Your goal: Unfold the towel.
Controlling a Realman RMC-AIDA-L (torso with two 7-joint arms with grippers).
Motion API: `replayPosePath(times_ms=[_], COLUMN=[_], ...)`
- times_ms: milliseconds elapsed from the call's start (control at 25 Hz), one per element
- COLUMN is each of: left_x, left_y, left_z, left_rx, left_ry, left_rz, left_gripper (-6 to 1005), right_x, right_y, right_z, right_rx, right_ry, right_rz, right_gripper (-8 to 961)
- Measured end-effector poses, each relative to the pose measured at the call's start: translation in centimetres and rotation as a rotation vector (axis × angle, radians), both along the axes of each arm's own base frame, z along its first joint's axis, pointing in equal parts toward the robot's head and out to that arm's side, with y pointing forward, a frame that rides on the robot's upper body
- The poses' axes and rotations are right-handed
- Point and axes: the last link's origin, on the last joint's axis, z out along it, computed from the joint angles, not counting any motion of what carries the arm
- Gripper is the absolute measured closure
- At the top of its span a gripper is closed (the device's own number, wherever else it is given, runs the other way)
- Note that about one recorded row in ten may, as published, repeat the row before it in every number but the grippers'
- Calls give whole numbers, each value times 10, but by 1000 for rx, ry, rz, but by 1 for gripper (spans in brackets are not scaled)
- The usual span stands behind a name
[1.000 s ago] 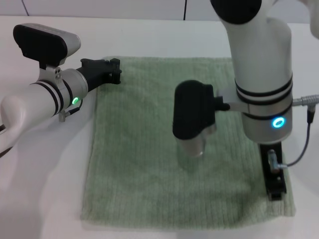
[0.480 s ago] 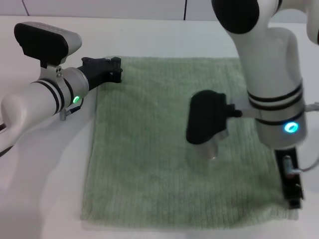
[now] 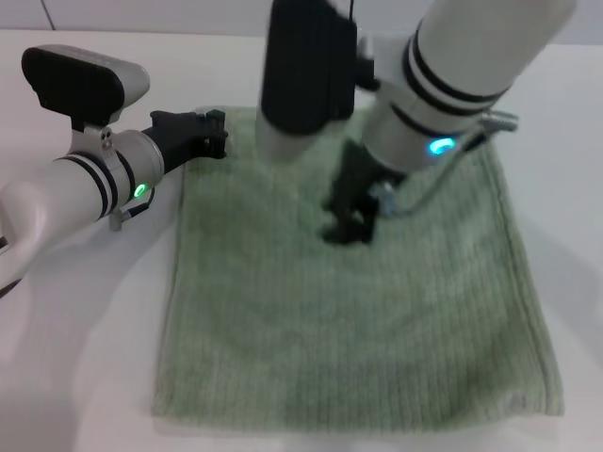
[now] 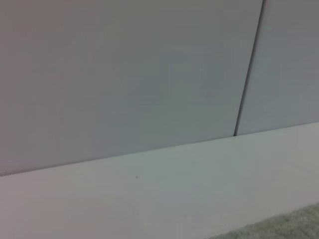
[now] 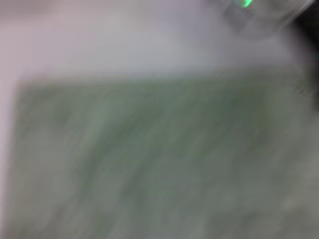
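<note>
The pale sage-green towel (image 3: 377, 320) lies spread flat on the white table (image 3: 85, 348), roughly square with ribbed texture. My left gripper (image 3: 215, 134) sits low at the towel's far left corner, at its edge. My right gripper (image 3: 350, 215) hangs over the middle of the towel, toward its far half, with the arm above it. The towel fills most of the right wrist view (image 5: 159, 164), which is blurred. A sliver of the towel (image 4: 284, 229) shows in the left wrist view.
A pale wall with a dark seam (image 4: 247, 69) stands behind the table's far edge. Bare white table runs left of the towel and at its right (image 3: 575, 188). My left arm with its green light (image 5: 246, 4) shows in the right wrist view.
My right arm has swung from the towel's near right corner up and back to over its middle. The near right corner now lies uncovered and flat. The left arm has not moved.
</note>
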Motion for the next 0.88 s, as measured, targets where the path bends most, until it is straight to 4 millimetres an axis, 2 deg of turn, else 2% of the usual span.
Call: replayPosePath(times_ms=[80,160,200,240,360,400,440,560,600,640,800,880], left_x=[1,2,2,3,4,5,5,1,-4,-4,-15,-20], left_y=[0,0,0,0,-2,-4,-4,-10,-14,-14,-22,-26], left_z=[1,3,4,6,15,22,22,39,51,51,72,82], left_rx=[4,13,18,26,62,88,88,148,191,191,264,304], left_ry=[-4,-12,-18,-29,-72,-105,-105,-181,-231,-231,-303,-324], left_rz=[-3,-6,-7,-10,-20,-30,-30,-49,-62,-62,-82,-95], left_gripper=[1001,1001,1001,1001,1001,1001,1001,1001,1001,1001,1001,1001], right_x=[1,7,15,15,27,38,38,57,73,73,99,103], right_y=[4,17,31,31,50,59,59,63,60,60,48,47], right_z=[0,1,4,4,14,22,22,28,25,25,19,20], right_rx=[34,120,215,215,377,500,500,664,756,756,938,966], right_ry=[43,142,234,234,379,480,480,589,643,643,798,833], right_rz=[3,-2,-11,-11,-5,23,23,71,115,115,174,166], right_gripper=[656,656,656,656,656,656,656,656,656,656,656,656])
